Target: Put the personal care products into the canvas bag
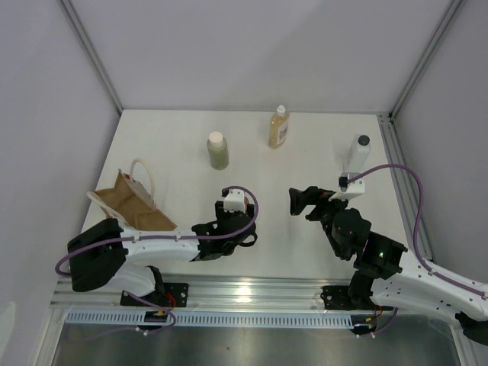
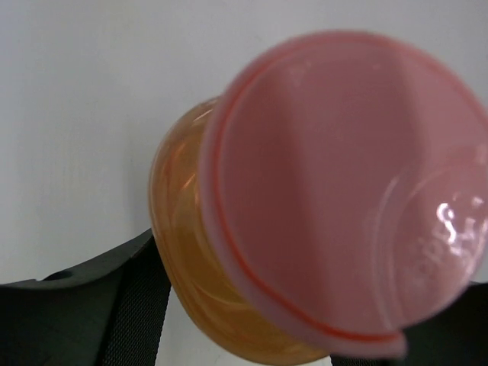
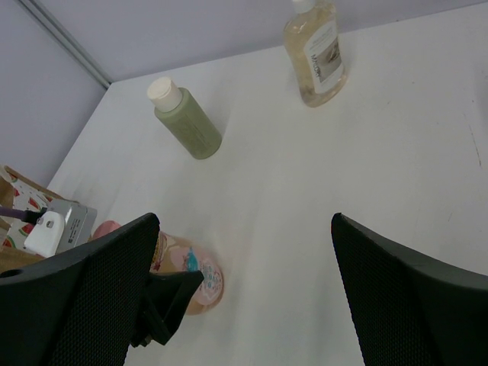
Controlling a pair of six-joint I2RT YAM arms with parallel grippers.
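The left claw [image 1: 232, 229] sits low over the table [image 1: 183, 175] with the orange bottle [image 2: 191, 252] standing between its jaws. Its pink cap [image 2: 343, 183] fills the wrist view, and one dark finger [image 2: 114, 305] lies right against the bottle's side. The other finger is mostly hidden behind the cap, so I cannot tell whether the bottle is pinched or only straddled. From that claw, taking twelve o'clock as the far wall, the canvas bag [image 1: 133, 202] lies slumped near nine to ten o'clock, just beside the arm. The olive-green bottle [image 1: 218, 150] stands at twelve, the amber bottle [image 1: 279, 128] at one, and the white bottle [image 1: 358, 156] at two, all upright and well apart. The right claw [image 3: 244, 229] hangs at three o'clock, spread wide with nothing in it. This looks like the pick-up of the first product, with none visibly bagged. Next the grip wants firming, then a lift clear and a swing over the bag's mouth, which may need holding open.
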